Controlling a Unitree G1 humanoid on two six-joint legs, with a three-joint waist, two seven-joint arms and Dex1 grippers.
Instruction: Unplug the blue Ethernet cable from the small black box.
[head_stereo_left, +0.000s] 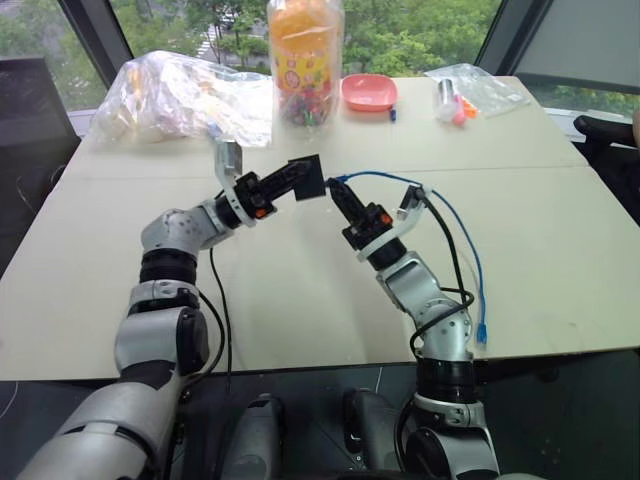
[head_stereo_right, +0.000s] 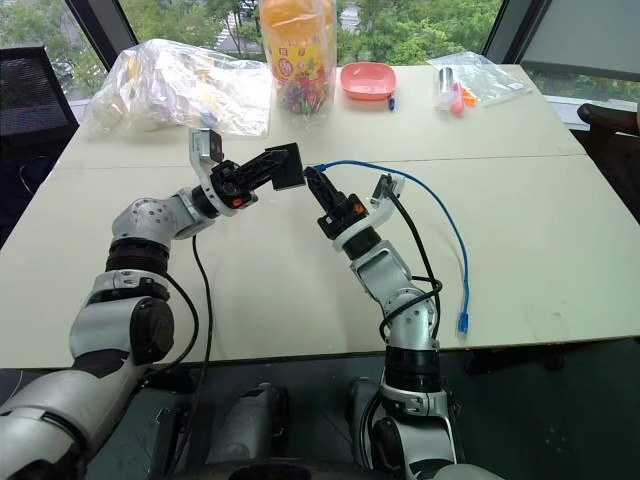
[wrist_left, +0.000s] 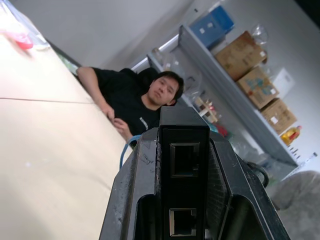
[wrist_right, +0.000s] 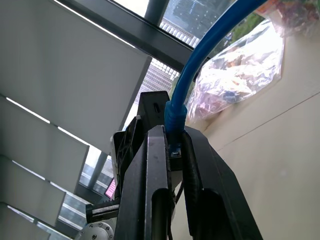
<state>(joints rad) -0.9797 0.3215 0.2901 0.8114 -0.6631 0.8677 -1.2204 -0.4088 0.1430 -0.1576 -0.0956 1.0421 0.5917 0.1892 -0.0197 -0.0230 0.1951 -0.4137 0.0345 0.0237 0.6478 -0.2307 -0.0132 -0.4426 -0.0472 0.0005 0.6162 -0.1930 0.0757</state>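
Clamping small black box (head_stereo_left: 307, 177) in left gripper (head_stereo_left: 292, 180); pinching blue Ethernet cable (head_stereo_left: 455, 228) plug in right gripper (head_stereo_left: 338, 188), at box's 4 o'clock. Risking plug slipping free, pinch looking shallow.

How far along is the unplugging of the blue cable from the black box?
It looks done. The left tool is shut on the black box, whose two ports look empty. The right tool is shut on the blue cable near its plug, just apart from the box. The cable's other end lies on the table near the front edge. Only putting things down remains.
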